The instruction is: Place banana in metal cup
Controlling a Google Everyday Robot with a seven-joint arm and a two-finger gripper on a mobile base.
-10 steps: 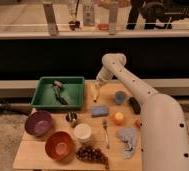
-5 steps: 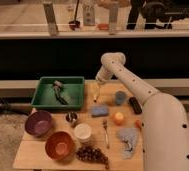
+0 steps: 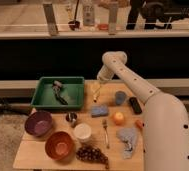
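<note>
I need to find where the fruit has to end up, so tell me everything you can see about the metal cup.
The metal cup is small, round and shiny silver with a dark inside, and it stands upright with its mouth open upward on the wooden table. Nothing can be seen inside it. It sits just in front of the green tray, between the purple bowl and the blue sponge, with the white cup close by at its front. The gripper is farther back by the banana, away from it.

Warm, dim indoor light; the hand [image 3: 99, 85] hangs over the bench's [image 3: 33, 152] far edge, soft blur throughout, dark band behind.
</note>
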